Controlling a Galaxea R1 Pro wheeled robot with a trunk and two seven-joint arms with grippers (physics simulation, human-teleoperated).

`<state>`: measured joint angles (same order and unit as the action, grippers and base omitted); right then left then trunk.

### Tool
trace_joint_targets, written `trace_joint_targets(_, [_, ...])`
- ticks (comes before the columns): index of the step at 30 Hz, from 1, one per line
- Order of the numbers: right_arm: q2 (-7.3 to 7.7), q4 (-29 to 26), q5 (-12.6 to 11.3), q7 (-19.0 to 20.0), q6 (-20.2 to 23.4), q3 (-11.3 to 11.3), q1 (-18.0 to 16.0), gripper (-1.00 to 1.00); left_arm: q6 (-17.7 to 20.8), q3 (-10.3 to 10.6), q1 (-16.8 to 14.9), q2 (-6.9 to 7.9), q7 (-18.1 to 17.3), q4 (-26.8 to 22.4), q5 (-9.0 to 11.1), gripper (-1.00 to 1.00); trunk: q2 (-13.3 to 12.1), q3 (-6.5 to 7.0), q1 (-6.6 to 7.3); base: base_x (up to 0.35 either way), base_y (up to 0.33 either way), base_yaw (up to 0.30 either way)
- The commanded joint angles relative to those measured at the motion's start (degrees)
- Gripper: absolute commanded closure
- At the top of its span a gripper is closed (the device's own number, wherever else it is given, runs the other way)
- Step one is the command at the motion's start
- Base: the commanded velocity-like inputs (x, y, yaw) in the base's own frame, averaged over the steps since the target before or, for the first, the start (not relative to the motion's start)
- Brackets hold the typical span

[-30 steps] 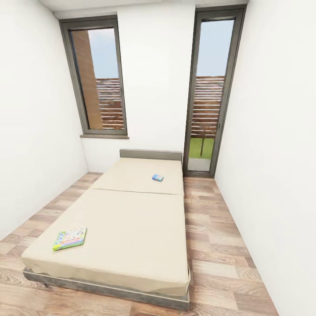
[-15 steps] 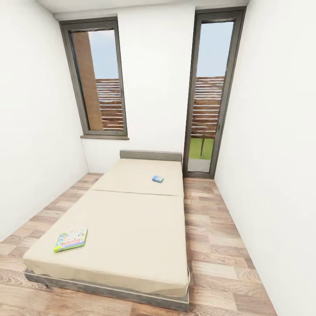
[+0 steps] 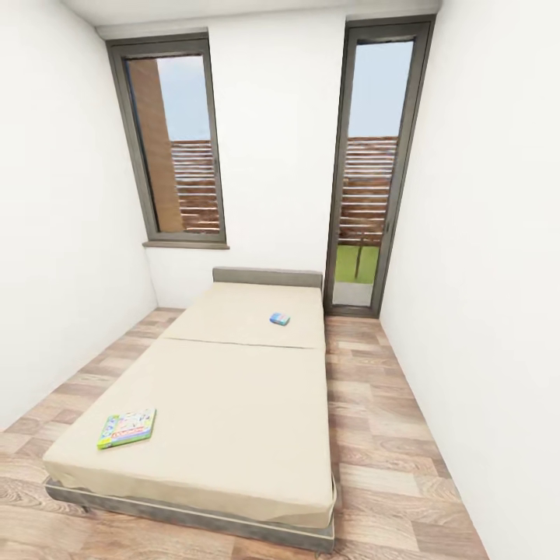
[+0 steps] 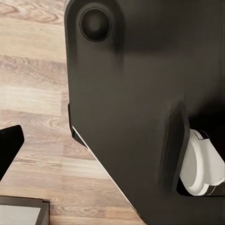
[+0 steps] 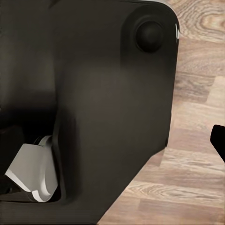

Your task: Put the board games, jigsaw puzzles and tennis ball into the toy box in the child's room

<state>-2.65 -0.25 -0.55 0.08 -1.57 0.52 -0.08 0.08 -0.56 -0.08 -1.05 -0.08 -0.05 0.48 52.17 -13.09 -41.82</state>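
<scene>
Two board games lie on the bed [image 3: 233, 404] ahead of me: a colourful flat box [image 3: 126, 428] near the foot corner on my left side, and a small blue box [image 3: 280, 318] far up toward the headboard [image 3: 267, 276], a little right of the middle. The near box sits close to the mattress edge, its long side running roughly across my line of sight and slightly skewed, so I judge my left arm the natural one for it once I roll closer. Both arms are tucked low, their cameras facing my own dark body [image 4: 140, 93] and the wood floor [image 5: 197, 140], so I cannot tell whether either pair of jaws is spread or pressed together. Both boxes are still well apart from me; the far one would call for driving along the bed's right side.
</scene>
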Motion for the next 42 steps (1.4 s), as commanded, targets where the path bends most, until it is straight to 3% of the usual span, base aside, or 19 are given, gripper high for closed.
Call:
trace_joint_targets(1, [-0.02, 0.0, -0.1, 0.0, -0.1, 0.1, 0.0, -1.0, 0.0, -0.1, 0.0, 0.0, 0.0, 0.0, 0.1, -1.0, -0.4, 0.13, 0.22, 0.0, 0.0, 0.006])
trace_joint_targets(15, [-0.28, 0.0, 0.0, 0.0, 0.0, 0.1, 0.0, -1.0, 0.0, 0.0, 0.0, 0.0, 0.0, 0.0, 0.1, -1.0, -6.0, 2.65, 3.3, 0.0, 0.0, 0.132])
trace_joint_targets(42, [-0.6, 0.0, 0.1, 0.0, 0.0, 0.1, 0.0, -1.0, 0.0, 0.2, 0.0, 0.0, 0.0, 0.1, 0.1, -1.0, -6.0, 2.65, 3.3, 0.0, 0.0, 0.271])
